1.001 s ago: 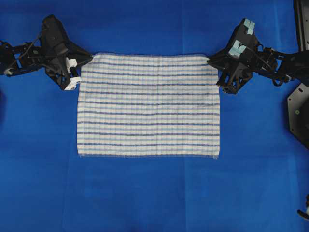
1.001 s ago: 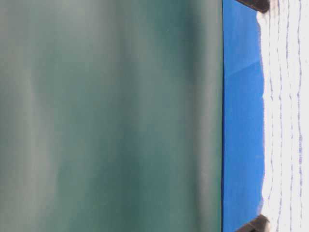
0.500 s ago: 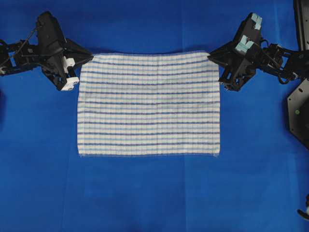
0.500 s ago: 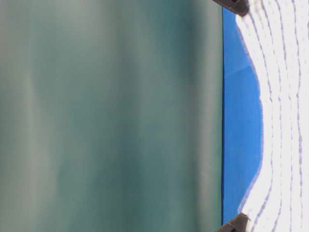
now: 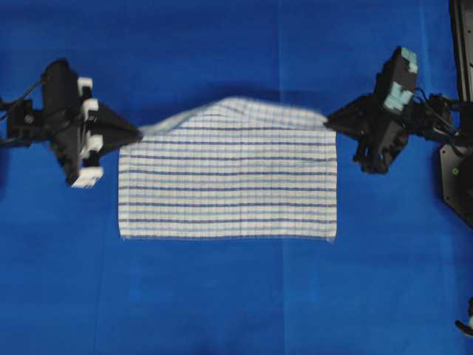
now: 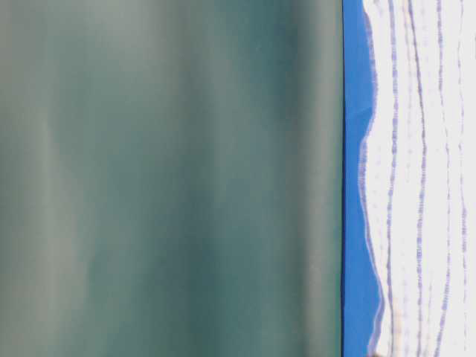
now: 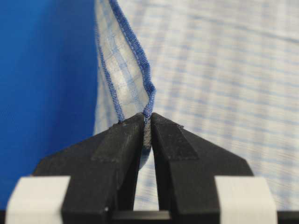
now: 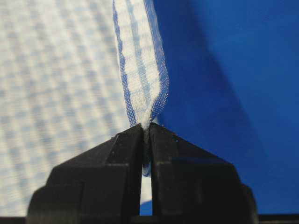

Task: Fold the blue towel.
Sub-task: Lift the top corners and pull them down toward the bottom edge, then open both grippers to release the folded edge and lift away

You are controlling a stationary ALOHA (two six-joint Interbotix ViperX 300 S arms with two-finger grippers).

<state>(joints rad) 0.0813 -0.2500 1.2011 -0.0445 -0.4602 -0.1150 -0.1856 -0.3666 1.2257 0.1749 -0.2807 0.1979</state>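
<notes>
Overhead, a plain solid-blue sheet (image 5: 222,296) covers the whole counter, smooth and unmarked, with black hardware (image 5: 458,163) at the right edge of the view. From table level the picture is turned on its side: a blurred grey-green backdrop (image 6: 163,178) fills most of it, then a narrow strip of the blue sheet, then the cloth. No label or writing can be read anywhere; only pale tape shows on the arms.

The blue towel (image 5: 228,188), white with thin dark-blue and pale-blue stripes, lies in the middle of the sheet. Its near part rests flat, while its far edge is raised off the sheet and sags between its two corners. The left gripper (image 7: 146,122) has its black fingers (image 7: 121,140) pressed together on the far left corner, the hem standing up between them. The right gripper (image 8: 145,129) pinches the far right corner the same way.
</notes>
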